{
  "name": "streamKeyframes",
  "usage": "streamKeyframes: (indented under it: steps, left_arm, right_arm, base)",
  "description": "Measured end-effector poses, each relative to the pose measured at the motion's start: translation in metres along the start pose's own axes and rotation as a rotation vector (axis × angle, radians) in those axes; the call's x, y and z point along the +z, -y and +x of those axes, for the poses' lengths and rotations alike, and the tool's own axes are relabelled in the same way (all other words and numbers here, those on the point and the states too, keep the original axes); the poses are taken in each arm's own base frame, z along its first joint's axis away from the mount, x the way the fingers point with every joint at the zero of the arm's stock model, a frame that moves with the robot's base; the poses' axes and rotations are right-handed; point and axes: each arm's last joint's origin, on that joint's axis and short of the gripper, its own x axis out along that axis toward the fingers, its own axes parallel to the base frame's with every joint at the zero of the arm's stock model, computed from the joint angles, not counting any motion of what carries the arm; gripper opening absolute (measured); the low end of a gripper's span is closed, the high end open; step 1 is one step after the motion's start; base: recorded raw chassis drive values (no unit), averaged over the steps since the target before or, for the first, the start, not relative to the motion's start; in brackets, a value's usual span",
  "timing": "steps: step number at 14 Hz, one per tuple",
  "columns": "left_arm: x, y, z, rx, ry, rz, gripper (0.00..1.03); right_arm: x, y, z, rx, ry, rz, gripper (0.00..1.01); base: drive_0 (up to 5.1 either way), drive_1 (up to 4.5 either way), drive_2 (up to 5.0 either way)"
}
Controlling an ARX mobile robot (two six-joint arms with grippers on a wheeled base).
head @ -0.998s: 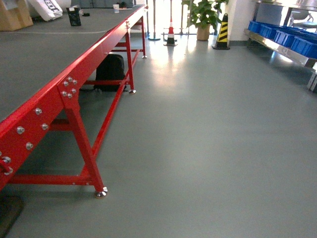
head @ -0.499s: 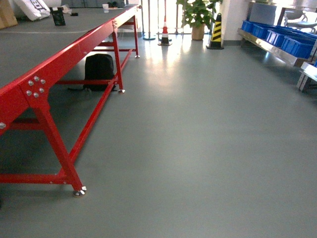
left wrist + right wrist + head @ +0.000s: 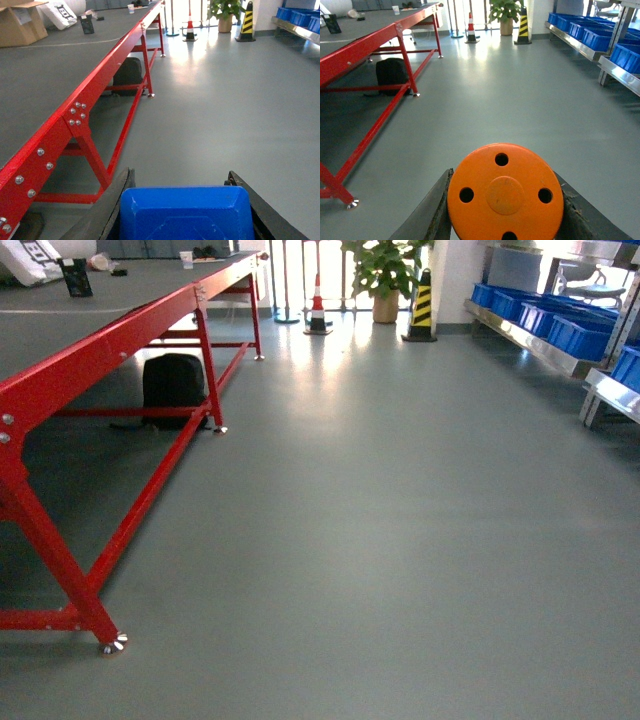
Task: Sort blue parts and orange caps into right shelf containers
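Note:
In the left wrist view a bright-blue part (image 3: 186,212) fills the space between the two black fingers (image 3: 116,200) of my left gripper (image 3: 182,200), which is shut on it. The right wrist view shows an orange cap (image 3: 505,192), flat top with small holes facing the camera, clamped in my right gripper (image 3: 504,200). Blue crates (image 3: 560,325) line the steel shelf (image 3: 520,338) at the far right of the head view, also seen as crates (image 3: 600,35) in the right wrist view. Neither gripper shows in the head view.
A long red-framed table (image 3: 90,360) runs along the left, with a black backpack (image 3: 172,385) under it. Striped cones (image 3: 420,305) and a potted plant (image 3: 385,275) stand at the far end. Grey floor (image 3: 380,520) lies between table and shelf.
The head view has swung right: the red table slid left and the shelf with crates came further into view on the right.

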Motion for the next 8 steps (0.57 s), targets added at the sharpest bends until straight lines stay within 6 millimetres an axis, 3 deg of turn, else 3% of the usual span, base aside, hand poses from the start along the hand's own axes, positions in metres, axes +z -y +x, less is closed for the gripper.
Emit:
streamKeyframes:
  steps: [8]
  left_arm:
    - [0.0008,-0.0007,-0.0002,0.006,0.008,-0.002,0.45]
  right_arm:
    - [-0.0004,0.0000,0.0003,0.000,-0.005,0.000,0.45]
  base:
    - [0.1,4.39,-4.3]
